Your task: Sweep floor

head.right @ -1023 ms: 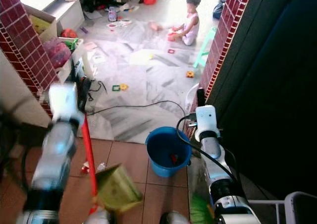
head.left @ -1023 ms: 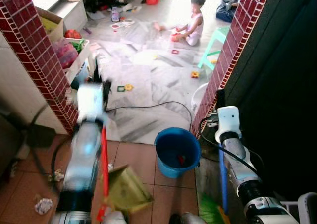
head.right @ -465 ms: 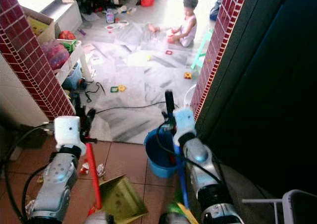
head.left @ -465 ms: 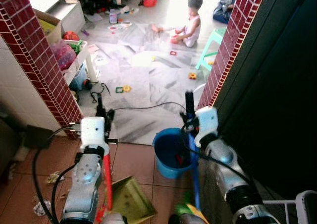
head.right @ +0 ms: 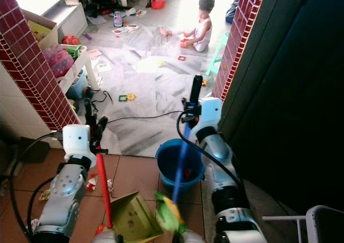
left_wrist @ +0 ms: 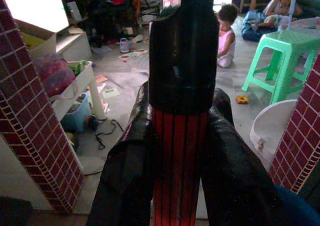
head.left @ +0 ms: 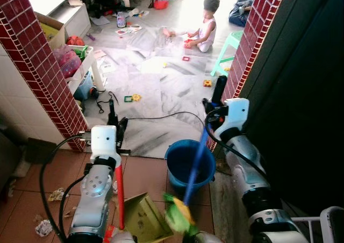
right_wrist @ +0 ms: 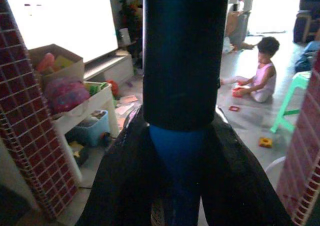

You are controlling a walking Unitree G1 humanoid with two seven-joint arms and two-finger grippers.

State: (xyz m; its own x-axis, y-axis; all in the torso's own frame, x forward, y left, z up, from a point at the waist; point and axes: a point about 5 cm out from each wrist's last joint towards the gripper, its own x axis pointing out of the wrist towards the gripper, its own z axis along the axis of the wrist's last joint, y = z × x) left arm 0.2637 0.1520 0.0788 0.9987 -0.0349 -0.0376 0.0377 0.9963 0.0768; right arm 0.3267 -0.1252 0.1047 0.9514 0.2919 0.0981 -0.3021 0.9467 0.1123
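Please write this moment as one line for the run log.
task: sweep floor | left claw: shut on dustpan handle | right claw: shut on broom | bucket: behind broom head | litter: on floor, left

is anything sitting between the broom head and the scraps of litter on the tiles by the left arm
Yes. The yellow-green dustpan on its red handle, held by the left gripper, stands between the broom head and the litter.

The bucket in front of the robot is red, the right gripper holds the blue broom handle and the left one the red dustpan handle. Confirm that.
Wrong on one point: the bucket is blue, as the left eye view shows. The rest holds: the right gripper holds the blue broom handle, the left gripper the red dustpan handle.
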